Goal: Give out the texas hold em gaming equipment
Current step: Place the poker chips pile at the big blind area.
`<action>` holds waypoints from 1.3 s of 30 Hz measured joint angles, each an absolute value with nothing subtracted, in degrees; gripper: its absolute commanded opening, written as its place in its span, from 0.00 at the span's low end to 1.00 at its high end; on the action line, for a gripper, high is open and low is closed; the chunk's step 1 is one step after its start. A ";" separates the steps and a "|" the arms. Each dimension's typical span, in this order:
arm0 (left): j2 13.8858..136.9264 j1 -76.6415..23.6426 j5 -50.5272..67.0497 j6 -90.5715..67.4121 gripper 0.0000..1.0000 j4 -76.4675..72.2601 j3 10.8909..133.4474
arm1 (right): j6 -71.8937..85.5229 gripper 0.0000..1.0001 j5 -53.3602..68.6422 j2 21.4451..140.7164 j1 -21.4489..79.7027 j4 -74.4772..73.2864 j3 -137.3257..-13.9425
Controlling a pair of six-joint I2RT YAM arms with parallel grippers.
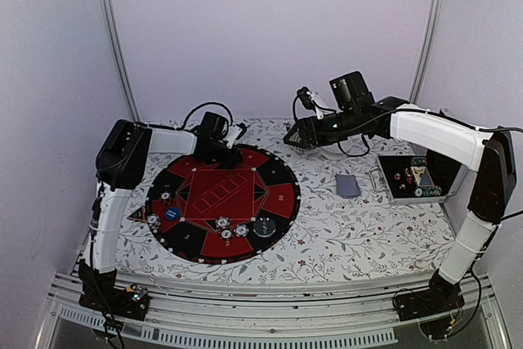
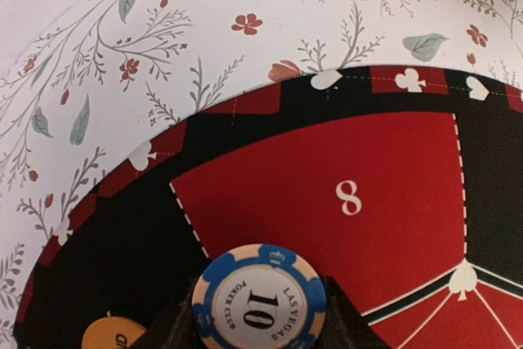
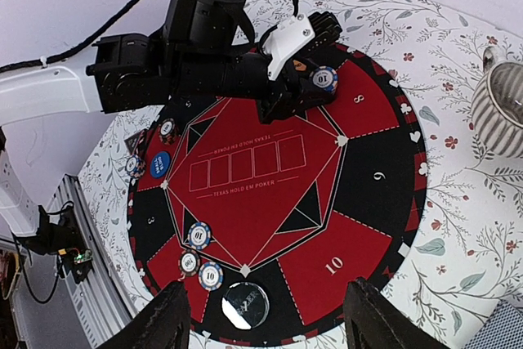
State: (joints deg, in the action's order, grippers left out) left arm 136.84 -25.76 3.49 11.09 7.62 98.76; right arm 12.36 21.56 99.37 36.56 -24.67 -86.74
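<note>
Blue 10 chip (image 2: 259,297) in left jaws, near mat (image 2: 392,202) rim

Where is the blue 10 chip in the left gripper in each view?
Top external: not visible; the left gripper hides it.
Left wrist: the blue 10 chip sits bottom centre, between the fingers.
Right wrist: the chip is upper centre, at the gripper's tip.
Shared landmark: the round red-and-black mat; its red segment 8 lies near the chip.

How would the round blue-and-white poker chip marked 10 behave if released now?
The blue-and-white chip looks rigid, so it probably won't flex. It's pinched by its rim, so dropped it may roll or wobble. The flat red-and-black mat likely won't stop it.
</note>
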 measured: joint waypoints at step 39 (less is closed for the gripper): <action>116.07 -26.04 5.30 12.12 0.89 9.82 90.89 | 11.16 0.99 19.46 98.78 36.56 -26.89 -88.97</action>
State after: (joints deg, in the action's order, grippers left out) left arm 116.07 -26.04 5.30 12.12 9.82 90.89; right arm 11.16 19.46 98.78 36.56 -26.89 -88.97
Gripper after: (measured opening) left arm 0.882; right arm 0.987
